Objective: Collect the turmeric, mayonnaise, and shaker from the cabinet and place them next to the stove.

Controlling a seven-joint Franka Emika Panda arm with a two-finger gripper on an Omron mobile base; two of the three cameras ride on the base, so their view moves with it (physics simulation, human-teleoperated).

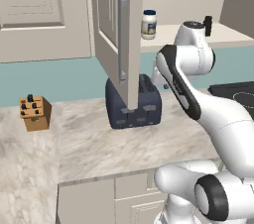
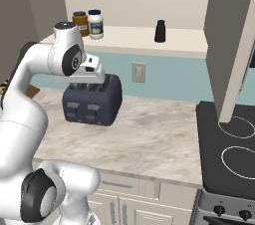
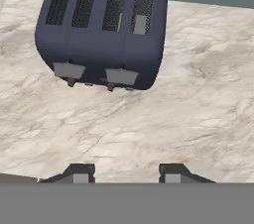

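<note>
On the cream shelf of the open cabinet stand the orange-brown turmeric, the white mayonnaise with its blue lid right beside it, and further right the black shaker. The mayonnaise and shaker also appear past the cabinet door. My gripper hangs above the counter just in front of the toaster, below the shelf, pointing down. Its fingertips stand apart with nothing between them. The black stove lies at the right.
A dark blue toaster sits on the marble counter under the shelf. A tan knife block stands at the left. The second open cabinet door hangs over the stove's left edge. A wall socket is behind.
</note>
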